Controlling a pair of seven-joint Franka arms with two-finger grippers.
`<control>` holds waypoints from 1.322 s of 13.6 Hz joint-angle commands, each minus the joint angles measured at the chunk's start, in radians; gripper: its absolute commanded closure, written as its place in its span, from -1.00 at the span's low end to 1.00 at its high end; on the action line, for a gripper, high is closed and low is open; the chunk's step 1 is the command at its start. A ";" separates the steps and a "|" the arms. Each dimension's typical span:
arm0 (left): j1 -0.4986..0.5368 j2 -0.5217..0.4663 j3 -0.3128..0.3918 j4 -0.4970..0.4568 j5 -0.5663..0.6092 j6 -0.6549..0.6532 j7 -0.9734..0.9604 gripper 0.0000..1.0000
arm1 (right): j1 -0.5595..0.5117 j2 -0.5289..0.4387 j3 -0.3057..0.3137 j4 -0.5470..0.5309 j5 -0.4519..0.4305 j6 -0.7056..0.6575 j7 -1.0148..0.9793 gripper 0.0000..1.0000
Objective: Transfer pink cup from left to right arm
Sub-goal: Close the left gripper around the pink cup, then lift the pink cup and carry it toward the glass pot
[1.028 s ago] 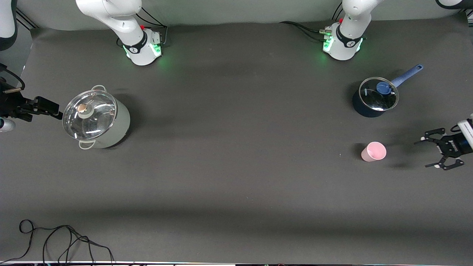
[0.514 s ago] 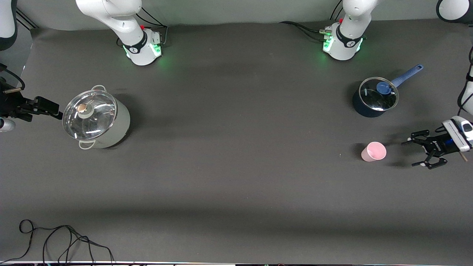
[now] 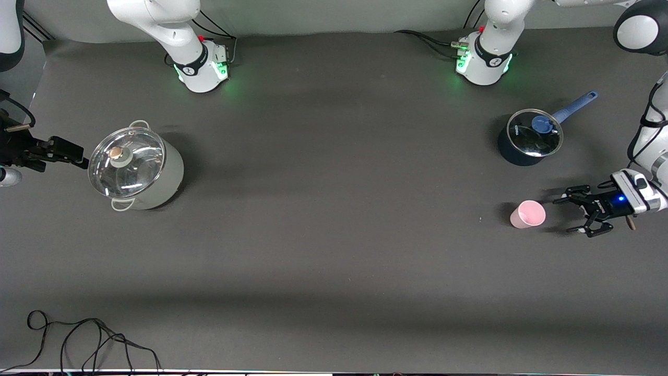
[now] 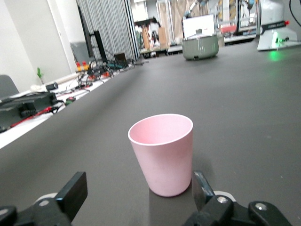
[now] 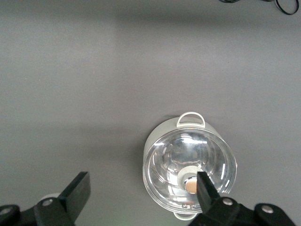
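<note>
The pink cup (image 3: 528,214) (image 4: 162,153), a plain, tapered, handleless tumbler, is standing upright and empty on the table, just in front of the left gripper (image 3: 574,214) and not touching its spread-apart fingers (image 4: 73,193). The right gripper (image 5: 141,195) is waiting, fingers spread and holding nothing, above the lidded grey pot (image 5: 189,163) (image 3: 134,169).

one pink cup (image 3: 527,214), two lidded pots (image 3: 135,169), two arms (image 3: 644,146)

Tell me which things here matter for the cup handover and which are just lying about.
For the job:
- pink cup, upright on the table
- left gripper, open beside the cup
- right gripper, open, waiting by the big pot

Lying about:
- big lidded pot
- blue saucepan
- black cable
</note>
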 commanded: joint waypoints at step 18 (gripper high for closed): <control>-0.068 0.136 -0.070 0.022 -0.065 -0.046 0.058 -0.98 | 0.005 -0.016 -0.001 -0.006 -0.002 -0.012 0.018 -1.00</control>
